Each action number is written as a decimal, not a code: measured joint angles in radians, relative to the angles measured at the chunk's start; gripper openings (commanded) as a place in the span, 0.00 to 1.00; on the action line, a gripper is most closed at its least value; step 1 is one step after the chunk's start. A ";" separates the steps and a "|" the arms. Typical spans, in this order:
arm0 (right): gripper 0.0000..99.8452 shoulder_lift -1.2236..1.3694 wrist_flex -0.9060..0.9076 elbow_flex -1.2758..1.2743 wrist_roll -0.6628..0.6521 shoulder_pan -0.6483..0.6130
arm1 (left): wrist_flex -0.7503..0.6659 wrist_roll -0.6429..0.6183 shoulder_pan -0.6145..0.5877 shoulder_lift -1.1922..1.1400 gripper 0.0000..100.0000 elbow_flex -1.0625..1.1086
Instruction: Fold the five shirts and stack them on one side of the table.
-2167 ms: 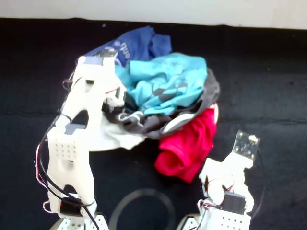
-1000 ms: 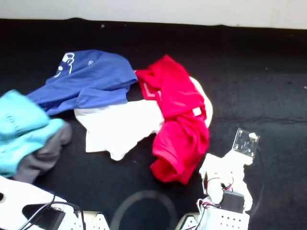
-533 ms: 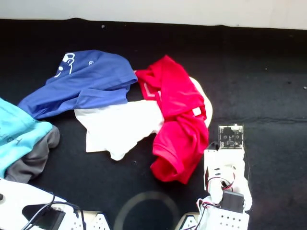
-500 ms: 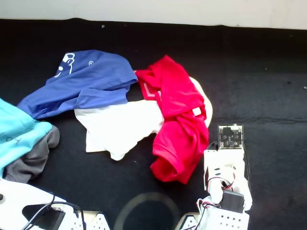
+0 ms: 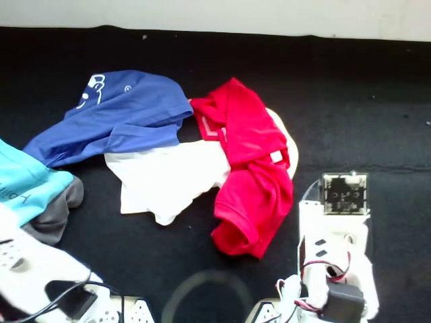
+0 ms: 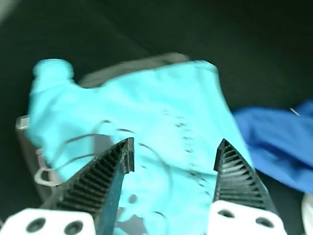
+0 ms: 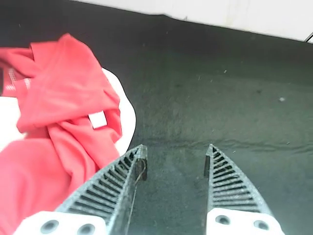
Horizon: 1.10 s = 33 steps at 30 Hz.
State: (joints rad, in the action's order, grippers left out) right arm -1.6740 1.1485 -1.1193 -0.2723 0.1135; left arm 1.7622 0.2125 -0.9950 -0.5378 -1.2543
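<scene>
Lying crumpled, unfolded: blue shirt (image 5: 124, 118), white shirt (image 5: 168, 180), red shirt (image 5: 250, 168) overlapping centrally; turquoise shirt (image 5: 23, 185) over grey shirt (image 5: 59, 210) far left.

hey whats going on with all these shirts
Nothing is folded yet. The left gripper is open over the teal shirt, which lies on the grey shirt at the left edge of the table. The right gripper is open over bare table beside the red shirt. The blue shirt and white shirt lie loose mid-table.
</scene>
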 measured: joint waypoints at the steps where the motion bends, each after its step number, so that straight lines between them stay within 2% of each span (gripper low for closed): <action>1: 0.20 0.055 0.017 0.060 0.000 0.000 | 0.000 0.000 0.054 0.034 0.27 0.063; 4: 0.21 0.238 0.092 0.262 0.000 0.000 | 0.000 0.000 0.226 0.109 0.27 0.249; 8: 0.30 0.476 0.258 0.574 0.000 0.000 | -0.008 0.000 0.462 0.121 0.27 0.425; 11: 0.31 0.600 0.387 0.787 0.000 0.000 | -0.068 0.000 0.611 0.097 0.27 0.483; 14: 0.31 0.661 0.471 0.910 0.000 0.000 | -0.114 0.000 0.701 0.009 0.27 0.488; 20: 0.31 0.671 0.542 0.956 0.000 0.000 | -0.203 0.000 0.812 -0.199 0.27 0.489; 24: 0.31 0.638 0.575 0.957 0.000 0.000 | -0.287 0.000 0.819 -0.299 0.27 0.489; 29: 0.31 0.624 0.585 0.957 0.000 -0.002 | -0.302 0.000 0.821 -0.370 0.27 0.483; 31: 0.31 0.624 0.585 0.957 0.000 -0.002 | -0.267 0.000 0.821 -0.382 0.23 0.476; 33: 0.31 0.624 0.585 0.957 0.000 -0.002 | -0.218 0.000 0.822 -0.391 0.10 0.476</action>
State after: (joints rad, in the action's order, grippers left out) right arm -1.0495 1.7331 -0.1619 -0.2723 0.1120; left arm 1.5443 0.2125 -0.1726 -0.9291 -0.7787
